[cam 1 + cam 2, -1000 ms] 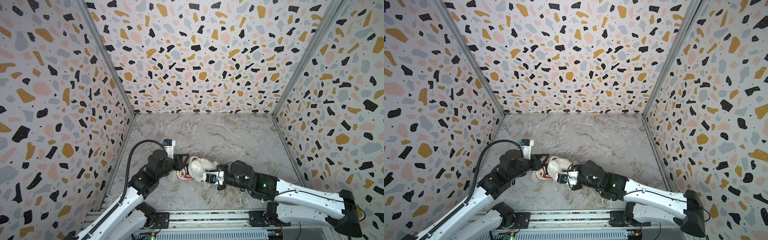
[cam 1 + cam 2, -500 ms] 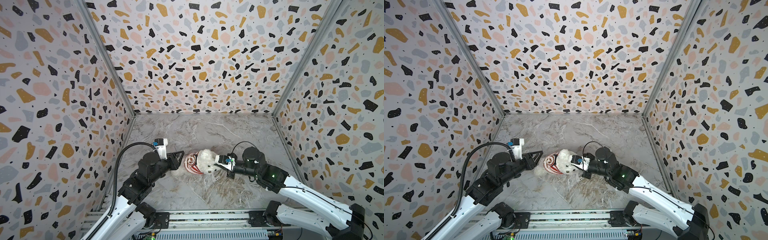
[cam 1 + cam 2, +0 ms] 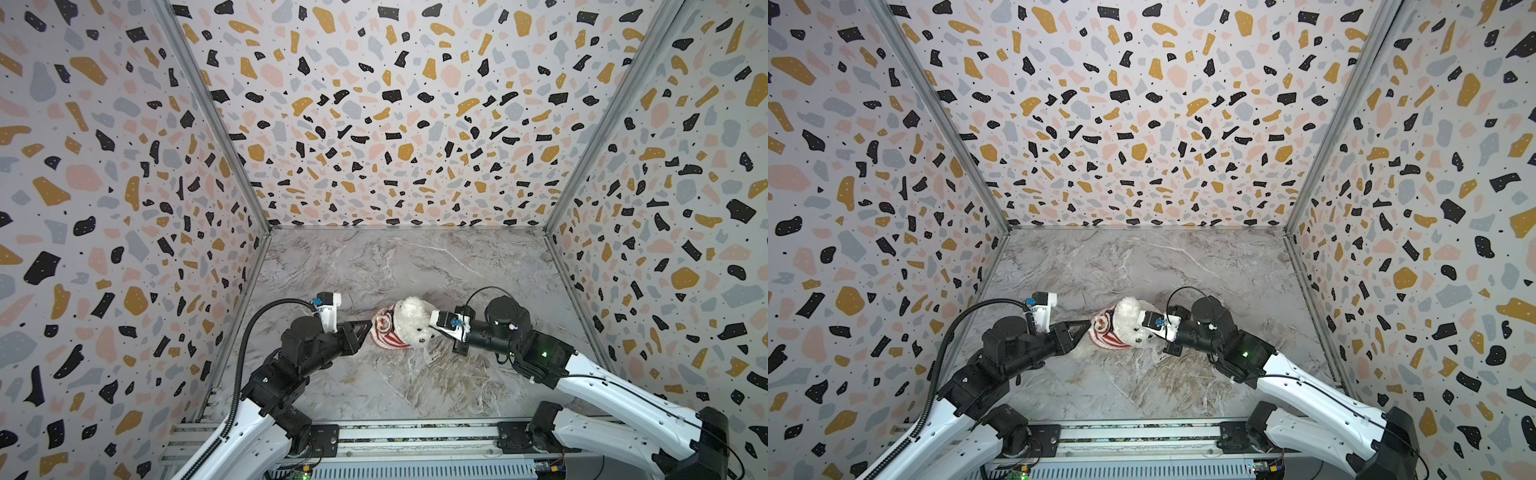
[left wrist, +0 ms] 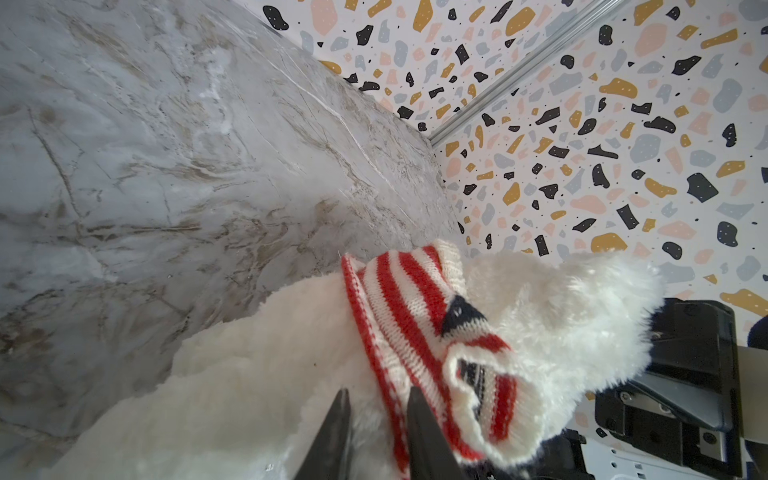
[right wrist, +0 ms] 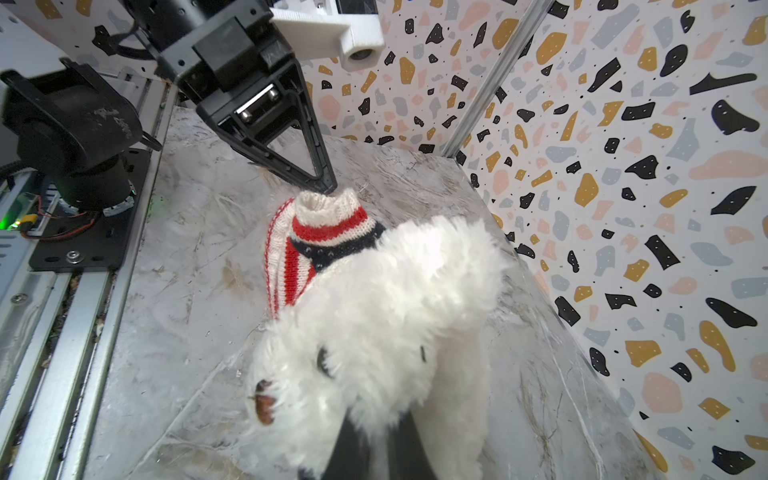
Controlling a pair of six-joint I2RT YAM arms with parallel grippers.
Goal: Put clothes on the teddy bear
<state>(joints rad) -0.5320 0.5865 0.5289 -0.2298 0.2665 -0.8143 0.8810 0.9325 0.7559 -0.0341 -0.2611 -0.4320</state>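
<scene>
- Teddy bear (image 3: 413,320): located between the two sets of fingers, over the near middle of the counter (image 3: 374,266). Its head points toward the right fingers and its body toward the left fingers.
- Striped top (image 3: 384,332): bunched in a ring just behind the head. Bare fur shows past its hem on the side of the left fingers. One sleeve stands up, and no paw shows in its cuff.
- Right fingers (image 5: 349,457): closed on fur at the bear's head, with the face just beyond their tips.
- Left fingers (image 4: 426,432): narrow gap, tips at the red hem edge, with fur and knit in the gap. Whether the hem is actually pinched cannot be told.
- Progress, as judged: the head appears to be through the neck opening. Remaining steps are to draw the hem down over the torso and feed the arms into the sleeves.
- Change against half a second earlier: the left fingers then stood wide and short of the top. They have since narrowed and advanced to the hem. The bear and the right fingers hold nearly the same place.
- Change against one second earlier: both sets of fingers were pressed in against the bear from either side.
</scene>
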